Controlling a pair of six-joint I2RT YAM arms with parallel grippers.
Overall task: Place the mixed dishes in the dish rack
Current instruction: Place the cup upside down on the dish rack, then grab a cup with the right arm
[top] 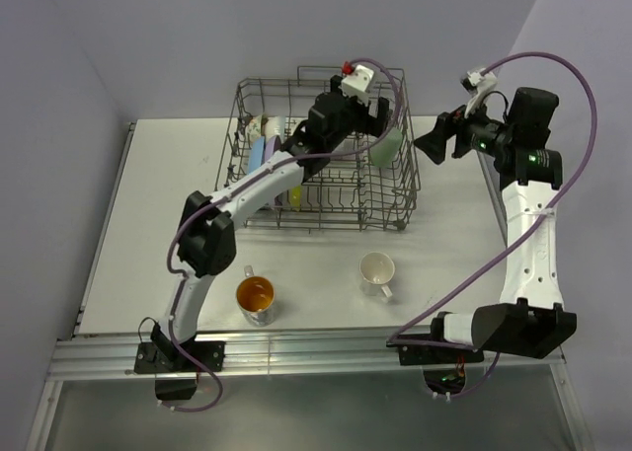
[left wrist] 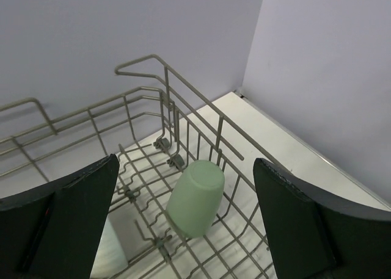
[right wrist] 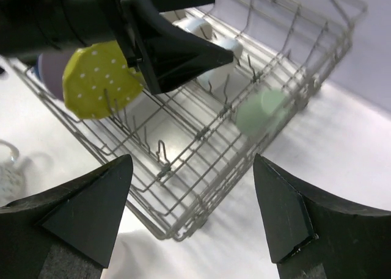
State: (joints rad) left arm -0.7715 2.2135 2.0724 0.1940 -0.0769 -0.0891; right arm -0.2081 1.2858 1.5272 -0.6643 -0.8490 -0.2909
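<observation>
Near tabletop (top: 148, 224): orange-inside metal cup (top: 255, 298), white ceramic mug (top: 376, 271), upright, not yet loaded.
Relation: both nearward of hands; mug nearer right arm (top: 528, 244).
Left hand (left wrist: 186, 166): wide, empty, over pale green cup (left wrist: 195, 196) leaning in grey wire dish rack (top: 395, 189).
Right hand (right wrist: 192, 169): wide, empty, beside rack's right end.
Room: white tabletop, lavender walls (top: 59, 76).

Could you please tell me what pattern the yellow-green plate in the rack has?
The plate has small white dots; the right wrist view shows it best.

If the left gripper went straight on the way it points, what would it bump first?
Probably the pale green cup lying in the dish rack. It sits dead centre ahead of the open left gripper, though depth is unclear.
</observation>
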